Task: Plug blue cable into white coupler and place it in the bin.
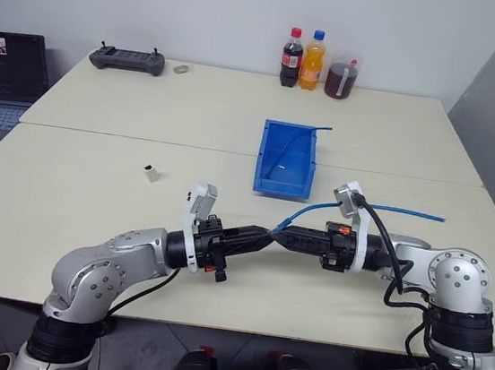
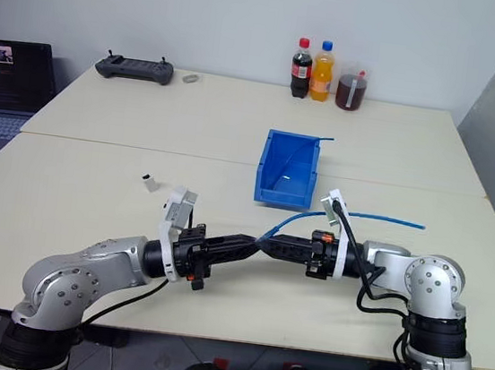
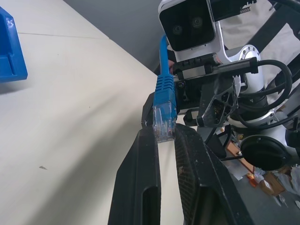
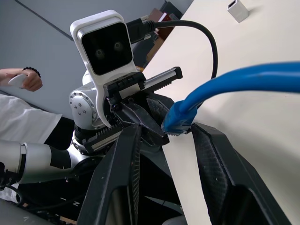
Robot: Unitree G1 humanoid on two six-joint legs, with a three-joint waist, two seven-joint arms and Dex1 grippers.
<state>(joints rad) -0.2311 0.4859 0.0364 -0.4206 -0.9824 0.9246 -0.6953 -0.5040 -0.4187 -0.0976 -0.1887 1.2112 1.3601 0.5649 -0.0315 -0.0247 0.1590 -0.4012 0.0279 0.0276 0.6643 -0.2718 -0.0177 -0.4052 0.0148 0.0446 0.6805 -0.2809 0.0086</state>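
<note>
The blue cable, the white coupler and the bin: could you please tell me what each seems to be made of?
Blue cable: flexible matte plastic jacket, it bends; ribbed boot and clear hard plastic plug.
White coupler: probably hard white plastic, a boxy block; too small to tell the finish.
Bin: rigid, smooth bright blue plastic with moulded walls.

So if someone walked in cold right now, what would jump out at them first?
The two tools meeting nose to nose above the near table edge, with the left tool shut on the clear plug of the blue cable, and the right tool around the same end with its fingers apart. Next, the bin mid-table with another cable in it. The white coupler sits alone, left of the bin.
</note>
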